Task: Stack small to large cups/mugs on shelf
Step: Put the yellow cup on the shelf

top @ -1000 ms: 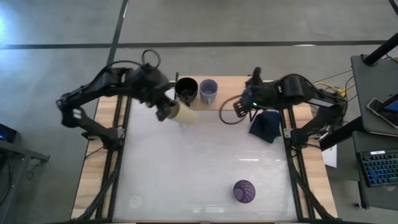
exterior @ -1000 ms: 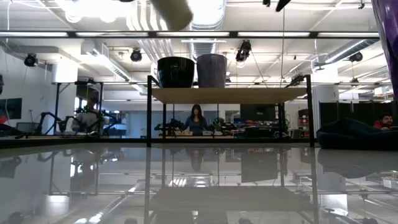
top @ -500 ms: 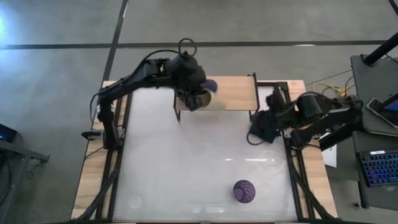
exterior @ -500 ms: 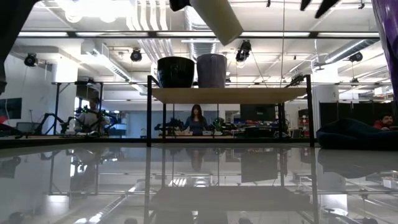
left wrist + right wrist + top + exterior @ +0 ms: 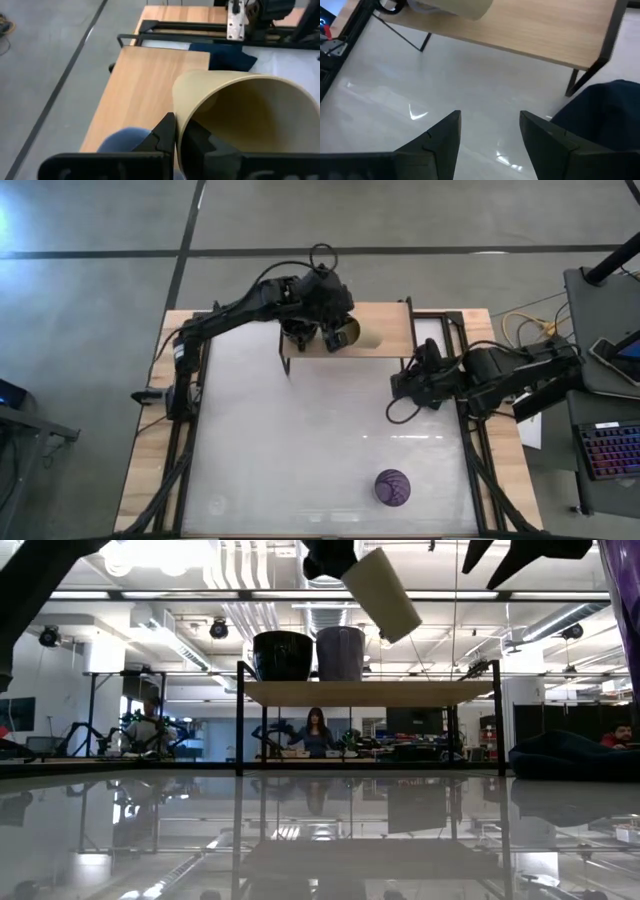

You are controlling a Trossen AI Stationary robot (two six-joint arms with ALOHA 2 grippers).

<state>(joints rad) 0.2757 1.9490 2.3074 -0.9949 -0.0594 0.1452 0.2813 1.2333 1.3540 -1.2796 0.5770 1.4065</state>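
Two mugs stand on the shelf [image 5: 370,692] at its left end: black mug [image 5: 282,655], lavender-grey mug [image 5: 340,653], just beside each other, upright.

Third vessel in transit. Left gripper [image 5: 335,332] is clamped on the cream cup [image 5: 381,593], one finger inside the rim and one outside as the left wrist view shows it. Cup hangs tilted, mouth angled off to the side, above the shelf board and just right of the lavender-grey mug. Not set down yet.

Purple tumbler [image 5: 392,487] untouched, alone near the front edge of the white table [image 5: 300,440], well apart from the shelf. So: two placed, one in the air, one left.

Right gripper [image 5: 408,388] hovers low over the table right of the shelf, fingers half open, nothing between them. Navy cloth [image 5: 600,110] lies beside it.

Materials: shelf top is pale, smooth-grained wood on thin black metal legs. Cream cup matte, handleless, flaring toward the rim. Mugs look glazed, though from table height their handles can't be made out. Tumbler translucent, ribbed. Tabletop glossy, mirrors the room.
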